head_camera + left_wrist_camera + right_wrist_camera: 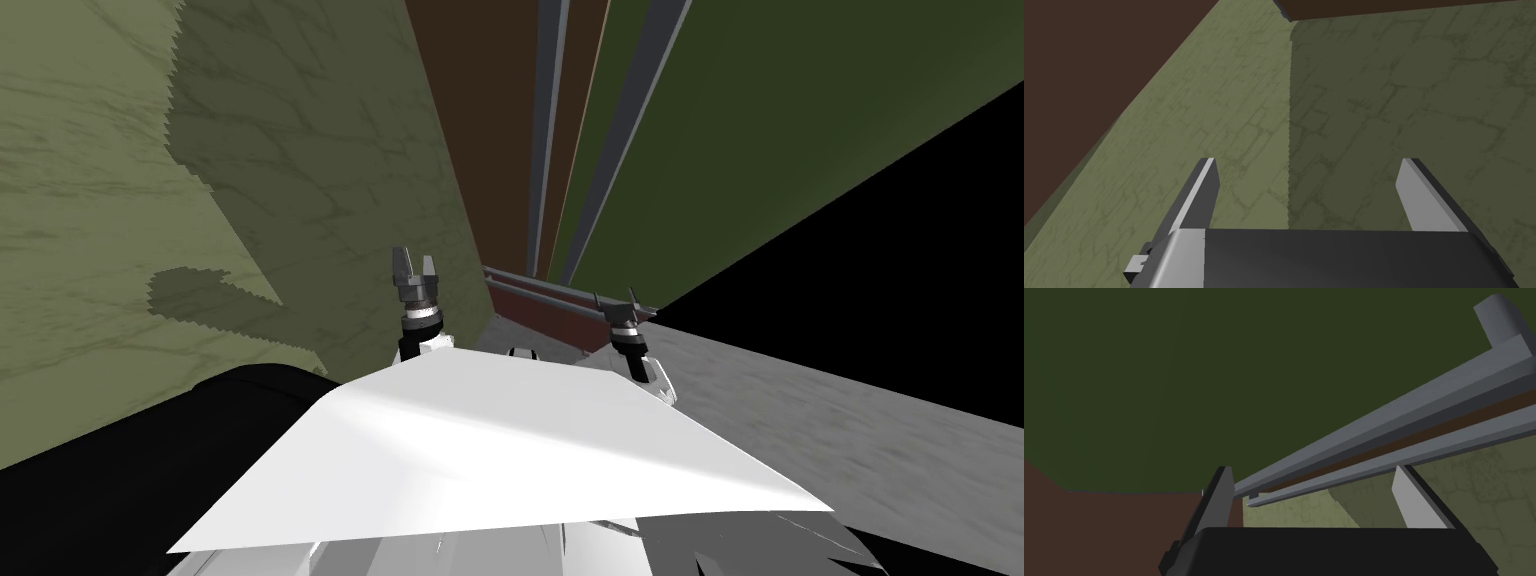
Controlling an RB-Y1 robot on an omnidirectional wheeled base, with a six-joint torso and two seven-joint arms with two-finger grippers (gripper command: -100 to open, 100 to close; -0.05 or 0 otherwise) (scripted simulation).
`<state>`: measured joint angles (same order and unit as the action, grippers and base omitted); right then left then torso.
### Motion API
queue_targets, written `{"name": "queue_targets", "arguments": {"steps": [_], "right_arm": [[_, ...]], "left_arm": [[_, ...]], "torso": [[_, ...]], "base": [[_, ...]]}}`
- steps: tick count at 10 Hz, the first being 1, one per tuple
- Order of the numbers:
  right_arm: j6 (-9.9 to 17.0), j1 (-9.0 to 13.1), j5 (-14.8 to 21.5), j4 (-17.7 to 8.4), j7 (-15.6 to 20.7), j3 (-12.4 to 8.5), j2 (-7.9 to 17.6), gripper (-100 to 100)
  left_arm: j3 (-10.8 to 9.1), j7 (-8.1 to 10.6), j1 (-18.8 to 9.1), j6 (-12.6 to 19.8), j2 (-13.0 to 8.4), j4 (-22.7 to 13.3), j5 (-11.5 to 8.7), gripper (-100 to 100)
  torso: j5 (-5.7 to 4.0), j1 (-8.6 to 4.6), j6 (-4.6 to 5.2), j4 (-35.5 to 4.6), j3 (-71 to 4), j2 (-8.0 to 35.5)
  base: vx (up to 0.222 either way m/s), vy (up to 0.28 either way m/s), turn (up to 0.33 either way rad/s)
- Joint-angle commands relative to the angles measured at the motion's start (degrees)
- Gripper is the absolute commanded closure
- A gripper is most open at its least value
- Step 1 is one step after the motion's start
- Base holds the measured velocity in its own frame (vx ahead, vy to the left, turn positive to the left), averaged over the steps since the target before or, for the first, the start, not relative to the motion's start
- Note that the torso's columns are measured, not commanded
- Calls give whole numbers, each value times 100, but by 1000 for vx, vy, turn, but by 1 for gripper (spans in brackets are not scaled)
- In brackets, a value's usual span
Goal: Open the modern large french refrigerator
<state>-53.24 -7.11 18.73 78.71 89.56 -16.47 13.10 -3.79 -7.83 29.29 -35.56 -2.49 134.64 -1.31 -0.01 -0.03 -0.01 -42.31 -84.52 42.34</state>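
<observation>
The right gripper (1313, 470) is open, its two light grey fingers (1411, 495) standing well apart with nothing pressed between them. Seen from its own wrist, the ends of two long grey handles (1374, 428) lie in the gap between those fingers, closer to one finger than the other, and run away from the gripper side by side with a thin brown strip between them. Whether either finger touches a handle cannot be told. Behind the handles is the refrigerator (1199, 378), shown here as a flat dark green door face, with a brown panel (1099, 528) beside it next to the gripper's body. In the head view the refrigerator stands straight ahead and close, a front of brown and dark green panels with the grey handles running up its middle. A horizontal grey rail (545, 288) crosses a reddish-brown section at its foot, and the right gripper sits near the right end of that rail. The left gripper (1309, 160) is also open and holds nothing. It points at an olive, marbled wall (1374, 125) that meets the refrigerator's left side, part of it in shadow. Grey floor (850, 420) lies to the right of the robot, and a black area (900, 230) shows beyond the refrigerator's right edge.
</observation>
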Motion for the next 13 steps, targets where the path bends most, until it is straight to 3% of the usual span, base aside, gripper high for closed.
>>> {"name": "queue_targets", "arguments": {"steps": [1,2,5,6,7,8,9,10,13], "right_arm": [[-144,155,131,-358,439,-95,-77,-100],[-144,155,131,-367,589,-95,-77,-100],[-303,342,299,-799,1066,-210,-216,-100],[-303,342,299,-799,1235,-210,-216,-100],[-375,428,376,-998,1401,-263,-296,-100],[-375,428,376,-998,1534,-263,-296,-100],[-443,508,448,-1184,1717,-312,-381,-100],[-443,508,448,-1184,1807,-312,-381,-100],[-560,649,574,-1510,2284,-398,-571,-100]], "left_arm": [[0,0,0,0,0,0,0,0],[0,0,0,0,0,0,0,0],[0,0,0,0,0,0,0,0],[0,0,0,0,0,0,0,0],[0,0,0,0,0,0,0,0],[0,0,0,0,0,0,0,0],[0,0,0,0,0,0,0,0],[0,0,0,0,0,0,0,0],[0,0,0,0,0,0,0,0]], "torso": [[2,5,2,2,-4,-4],[3,9,0,4,-9,-14],[1,0,2,1,-2,-1],[1,2,0,2,-3,-4],[2,4,2,1,-2,-1],[1,4,1,2,-3,-4],[2,2,2,2,-3,-3],[2,5,1,3,-5,-8],[1,2,2,2,-3,-2]], "base": [[66,20,44],[64,16,21],[58,11,33],[49,15,23],[53,12,32],[45,10,20],[58,15,30],[48,12,21],[45,10,25]]}}
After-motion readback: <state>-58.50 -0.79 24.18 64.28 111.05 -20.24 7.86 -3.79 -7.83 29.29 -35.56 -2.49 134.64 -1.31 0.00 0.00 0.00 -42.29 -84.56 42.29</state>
